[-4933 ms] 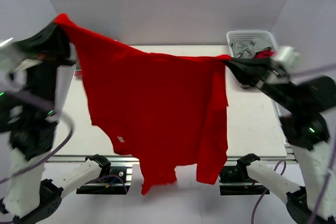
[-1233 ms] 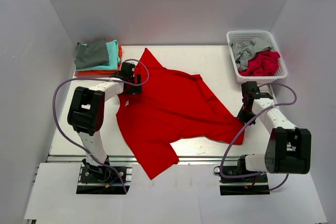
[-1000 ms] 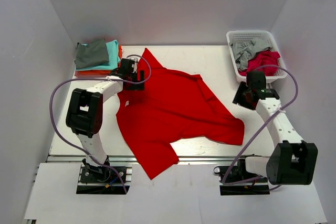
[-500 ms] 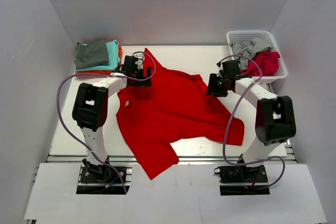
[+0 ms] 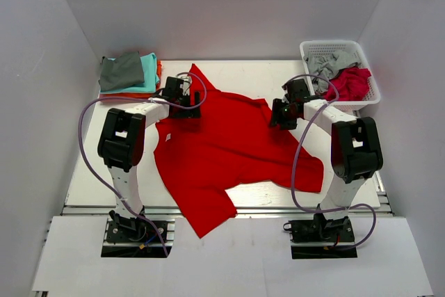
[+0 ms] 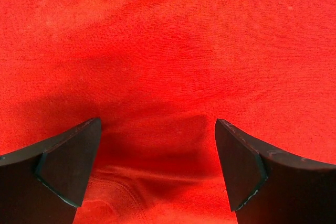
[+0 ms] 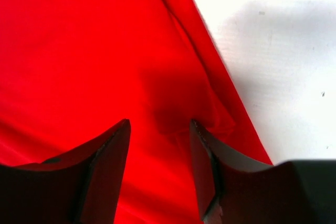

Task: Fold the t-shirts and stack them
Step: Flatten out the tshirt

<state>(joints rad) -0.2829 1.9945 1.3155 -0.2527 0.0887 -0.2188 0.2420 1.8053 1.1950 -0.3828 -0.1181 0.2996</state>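
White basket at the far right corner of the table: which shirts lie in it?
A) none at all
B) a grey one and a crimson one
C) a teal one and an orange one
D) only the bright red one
B: the white basket holds a crumpled grey shirt beside a crimson shirt.

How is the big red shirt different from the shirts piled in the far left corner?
The red t-shirt lies spread out and askew, one end hanging over the near edge of the table; the stack is folded small. The red t-shirt is one colour; the stack shows grey on top, teal and orange beneath. Both are soft cloth.
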